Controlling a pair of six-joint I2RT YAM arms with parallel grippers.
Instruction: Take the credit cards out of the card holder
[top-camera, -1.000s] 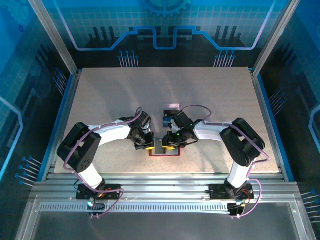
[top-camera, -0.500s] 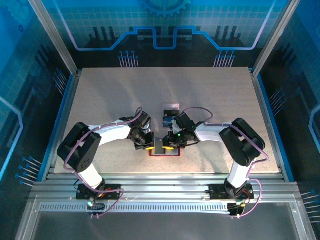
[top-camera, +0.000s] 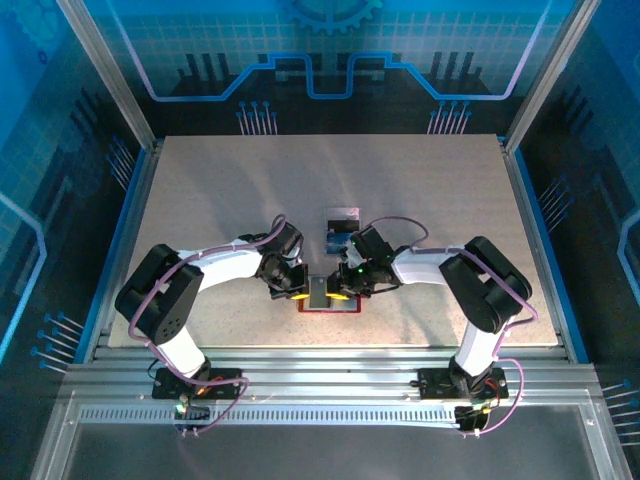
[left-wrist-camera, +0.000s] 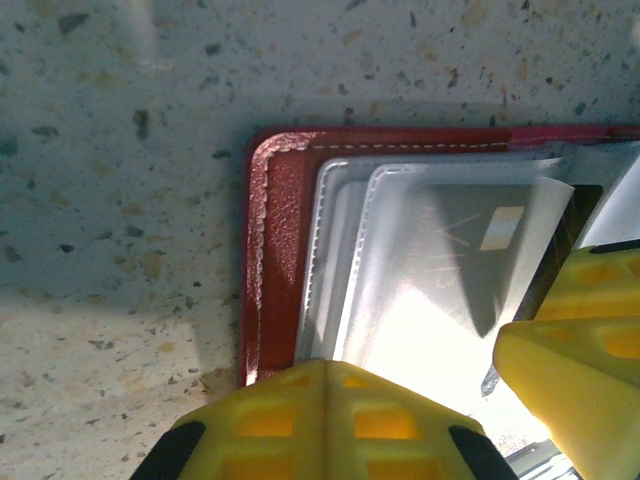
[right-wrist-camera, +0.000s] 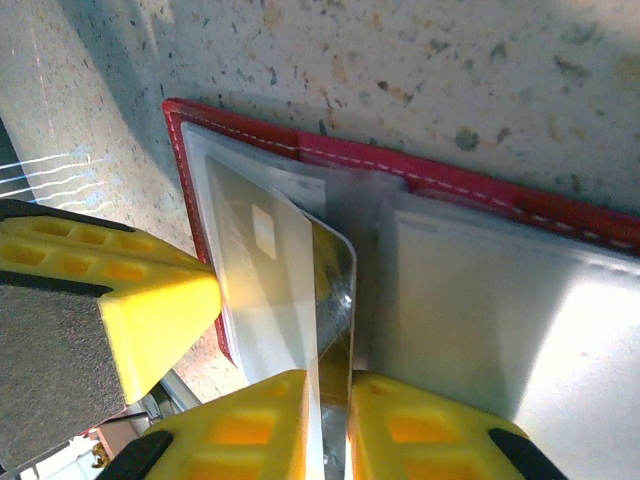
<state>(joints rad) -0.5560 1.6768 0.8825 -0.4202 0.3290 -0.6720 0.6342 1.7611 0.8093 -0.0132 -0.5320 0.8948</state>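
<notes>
Small red leather-like folding card holder (top-camera: 328, 307) lies opened flat on the speckled pale bench (top-camera: 200, 200), near its front edge, midway between your two arms. Its clear greyish pockets (left-wrist-camera: 350, 250) face up. One dark chip card (left-wrist-camera: 470, 250) sits among the pockets under heavy glare. In the right wrist view its rounded corner stands tilted up off the holder. Your right tool (right-wrist-camera: 330, 405): yellow jaws almost together, with the dark chip card's edge running into the thin slot between them. Read it as not yet pinching that card; you can't tell whether pocket film is in the slot too. Your left tool (left-wrist-camera: 325, 400): jaws fully closed with nothing between them, tips set over the near edge of the holder's other half, above red border and clear pocket. Contact looks likely, not certain. The two tools stand close, one on either side of the fold. Further up the bench, a blue card (top-camera: 334, 241) lies just beside your right wrist, and a pale pinkish-grey card (top-camera: 342, 214) just past it. Both are flat and out of the holder.
</notes>
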